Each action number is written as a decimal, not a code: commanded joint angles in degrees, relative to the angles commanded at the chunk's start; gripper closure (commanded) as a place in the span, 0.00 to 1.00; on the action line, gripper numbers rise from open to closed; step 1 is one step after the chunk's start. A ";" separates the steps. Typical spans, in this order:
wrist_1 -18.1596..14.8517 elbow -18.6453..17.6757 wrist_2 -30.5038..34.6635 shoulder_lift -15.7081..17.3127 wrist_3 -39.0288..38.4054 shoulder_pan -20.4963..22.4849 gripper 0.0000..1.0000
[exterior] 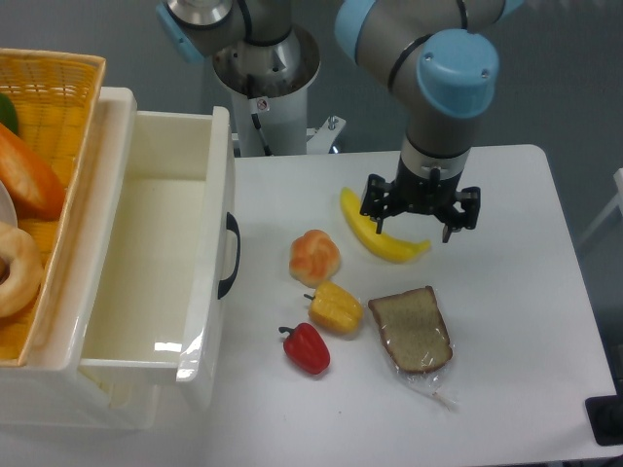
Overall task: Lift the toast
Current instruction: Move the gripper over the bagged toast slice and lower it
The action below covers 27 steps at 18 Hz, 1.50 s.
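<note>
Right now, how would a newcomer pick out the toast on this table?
Start at the white table, near its front edge, right of the yellow pepper. The toast lies flat there in clear crinkly plastic: the only flat brown slice among rounded, brighter foods.

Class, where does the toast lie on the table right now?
The toast lies flat near the table's front edge, just right of the yellow pepper, below the banana and gripper.
</note>
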 joint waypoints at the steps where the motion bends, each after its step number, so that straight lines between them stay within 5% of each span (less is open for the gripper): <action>1: 0.26 -0.09 0.00 0.00 0.44 0.27 0.00; 11: 2.45 -2.63 -0.18 -0.79 1.23 3.61 0.00; 27: 3.52 -2.29 -3.87 -6.59 -5.17 7.21 0.00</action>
